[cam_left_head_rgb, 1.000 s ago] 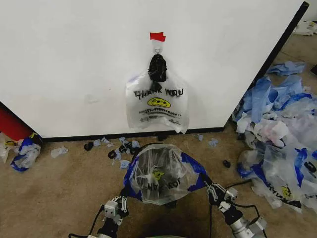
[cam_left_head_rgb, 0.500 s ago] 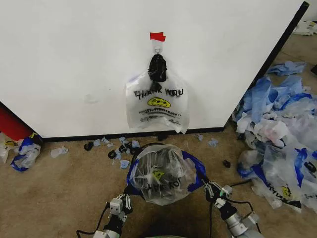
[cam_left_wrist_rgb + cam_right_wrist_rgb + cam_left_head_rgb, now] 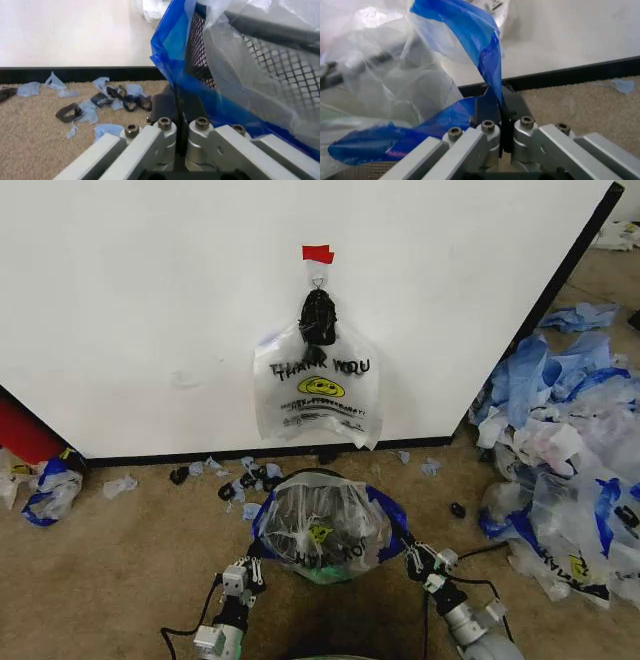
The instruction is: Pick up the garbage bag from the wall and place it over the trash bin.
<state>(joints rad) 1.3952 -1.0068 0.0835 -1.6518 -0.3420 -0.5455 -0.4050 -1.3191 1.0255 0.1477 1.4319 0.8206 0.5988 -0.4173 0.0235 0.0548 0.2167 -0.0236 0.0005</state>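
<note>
Garbage bag (image 3: 320,525), see-through film with black lettering, a small yellow smiley and blue edging, is draped over the trash bin (image 3: 260,63) on the carpet in front of the wall (image 3: 150,300). Black wire mesh of the bin shows through the film in the left wrist view. Left gripper (image 3: 247,564) sits at the bag's left lower edge, jaws pressed together on the blue rim film; the left wrist view shows the blue edge running down into the narrow slot between the fingers (image 3: 162,107). Right gripper (image 3: 415,558) sits at the bag's right lower edge, jaws likewise closed, pinching a blue strip of the bag that rises from between its fingers (image 3: 487,105). A second bag (image 3: 318,392) of the same print hangs on the wall from a hook (image 3: 318,280) under a red tape piece (image 3: 318,253), its top bunched into a dark knot. Torn blue scraps (image 3: 240,475) and small dark bits lie along the black edge strip (image 3: 260,451). A heap of blue and clear bags (image 3: 565,450) is piled on the carpet to the robot's right.
</note>
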